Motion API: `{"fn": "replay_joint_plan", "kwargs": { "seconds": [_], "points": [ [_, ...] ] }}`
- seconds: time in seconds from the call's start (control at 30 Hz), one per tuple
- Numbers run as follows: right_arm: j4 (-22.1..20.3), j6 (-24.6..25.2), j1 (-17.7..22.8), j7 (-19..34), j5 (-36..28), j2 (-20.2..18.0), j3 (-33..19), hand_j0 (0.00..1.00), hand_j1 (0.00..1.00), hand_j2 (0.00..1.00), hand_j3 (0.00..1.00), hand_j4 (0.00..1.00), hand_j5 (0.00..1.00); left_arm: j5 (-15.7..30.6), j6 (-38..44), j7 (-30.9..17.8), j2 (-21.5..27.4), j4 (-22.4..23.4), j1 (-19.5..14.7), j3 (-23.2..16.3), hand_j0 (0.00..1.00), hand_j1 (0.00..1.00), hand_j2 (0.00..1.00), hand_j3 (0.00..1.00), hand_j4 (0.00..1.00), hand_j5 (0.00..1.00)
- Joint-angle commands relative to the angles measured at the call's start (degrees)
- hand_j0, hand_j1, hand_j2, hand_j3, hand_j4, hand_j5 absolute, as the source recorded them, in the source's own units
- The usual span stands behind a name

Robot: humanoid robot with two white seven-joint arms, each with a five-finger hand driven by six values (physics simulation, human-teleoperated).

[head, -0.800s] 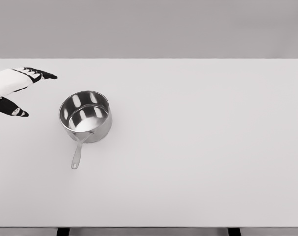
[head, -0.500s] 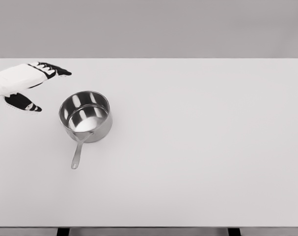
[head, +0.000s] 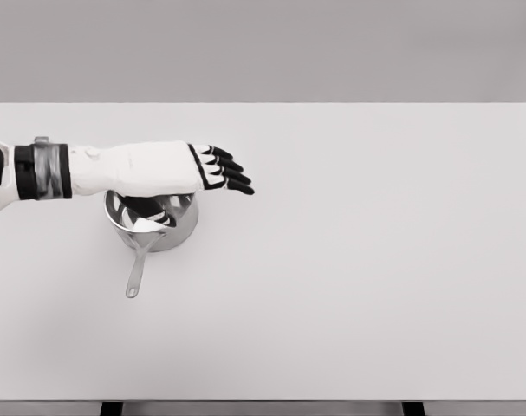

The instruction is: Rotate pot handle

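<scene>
Since the earlier frames the left arm has swept in from the picture's left edge, where only the hand showed beside the pot, and now reaches right across the pot's mouth. At the far left the forearm enters with its dark wrist band, and the white back of the left hand (head: 172, 169) lies over the rim of the pot (head: 159, 227), fingers (head: 232, 176) stretched flat and slightly fanned beyond the pot's right side, holding nothing; the thumb appears to hang down into the bowl, though whether it touches metal cannot be told. The steel pot sits on the left part of the white table (head: 375, 260), unmoved. Its handle (head: 138, 273) runs from the near wall toward the viewer and a little leftward, so the long axis lies nearly front-to-back, tip nearest the table's front edge. As a judgement, this is the approach, with the turning not yet begun: the hand has overshot the handle, and the next move calls for drawing back and down to bear against the handle or the rim. No right arm shows.
</scene>
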Motion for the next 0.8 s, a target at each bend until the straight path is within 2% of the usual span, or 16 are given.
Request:
{"fn": "replay_joint_plan", "kwargs": {
  "seconds": [0.0, 0.13, 0.2, 0.23, 0.37, 0.6, 0.77],
  "points": [
    [0.01, -0.01, 0.0, 0.0, -0.01, -0.01, 0.0, 1.0, 1.0, 1.0, 1.0, 1.0, 1.0, 0.27, -5.05, 0.03, -1.07, -0.06, -0.09, -1.19, 1.0, 1.0, 1.0, 1.0, 1.0, 1.0],
    [0.01, -0.01, 0.0, 0.0, -0.01, -0.01, 0.0, 1.0, 1.0, 1.0, 1.0, 1.0, 1.0, 0.28, -5.05, 0.03, -1.68, -0.15, 0.96, -1.37, 1.0, 1.0, 1.0, 1.0, 1.0, 1.0],
    [0.01, -0.01, 0.0, 0.09, -0.01, -0.01, 0.0, 1.0, 1.0, 1.0, 1.0, 1.0, 1.0, 0.27, -5.05, 0.03, -1.07, -0.06, 2.11, -1.63, 1.0, 1.0, 1.0, 1.0, 1.0, 1.0],
    [0.01, -0.01, 0.0, 0.09, -0.01, -0.01, 0.0, 1.0, 1.0, 1.0, 1.0, 1.0, 1.0, 0.1, -5.05, 0.03, -0.28, -0.06, 3.78, -1.89, 1.0, 1.0, 1.0, 1.0, 1.0, 1.0],
    [0.01, -0.01, 0.0, 0.0, -0.01, -0.01, 0.0, 1.0, 1.0, 1.0, 1.0, 1.0, 1.0, 0.1, -5.05, 0.03, 1.92, -0.06, 5.71, -1.98, 1.0, 1.0, 1.0, 1.0, 1.0, 1.0],
    [0.01, -0.01, 0.0, 0.09, -0.01, -0.01, 0.0, 1.0, 1.0, 1.0, 1.0, 1.0, 1.0, 0.01, -5.05, 0.03, 4.29, -0.06, 7.82, -1.98, 1.0, 1.0, 1.0, 1.0, 1.0, 1.0],
    [0.01, -0.01, 0.0, 0.0, -0.01, -0.01, 0.0, 1.0, 1.0, 1.0, 1.0, 1.0, 1.0, -1.57, -5.05, 0.03, 4.73, -0.06, 8.0, -1.98, 1.0, 1.0, 1.0, 1.0, 1.0, 1.0]
  ]
}}
